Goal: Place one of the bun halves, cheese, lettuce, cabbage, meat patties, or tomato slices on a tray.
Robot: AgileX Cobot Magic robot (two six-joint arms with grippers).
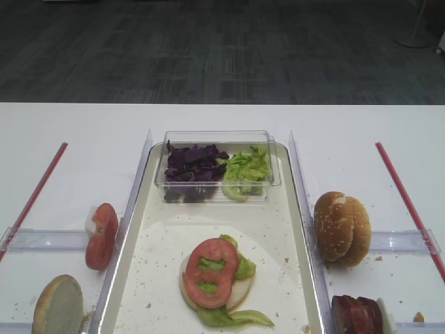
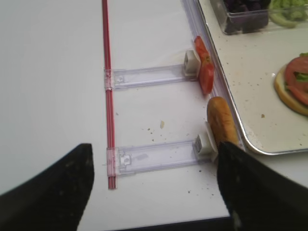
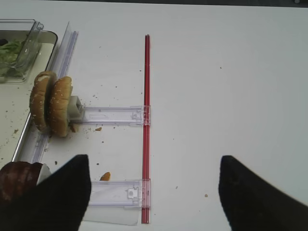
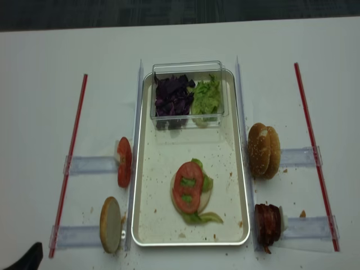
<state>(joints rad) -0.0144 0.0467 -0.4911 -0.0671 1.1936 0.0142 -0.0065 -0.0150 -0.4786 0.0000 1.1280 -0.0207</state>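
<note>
Left tool (image 2: 154,187) partly open; seemingly empty.

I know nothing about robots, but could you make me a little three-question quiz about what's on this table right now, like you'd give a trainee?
1. True or false: a tomato slice already lies on top of the stack in the tray.
2. In the clear box, which side holds the cabbage, seen from the high front view? A) left B) right C) it fills the whole box
3. Fill in: the two bun halves right of the tray stand on ____, pressed together.

Key:
1. True; it sits over lettuce on a pale bun base.
2. A; more lettuce fills the right side.
3. Edge.
</note>
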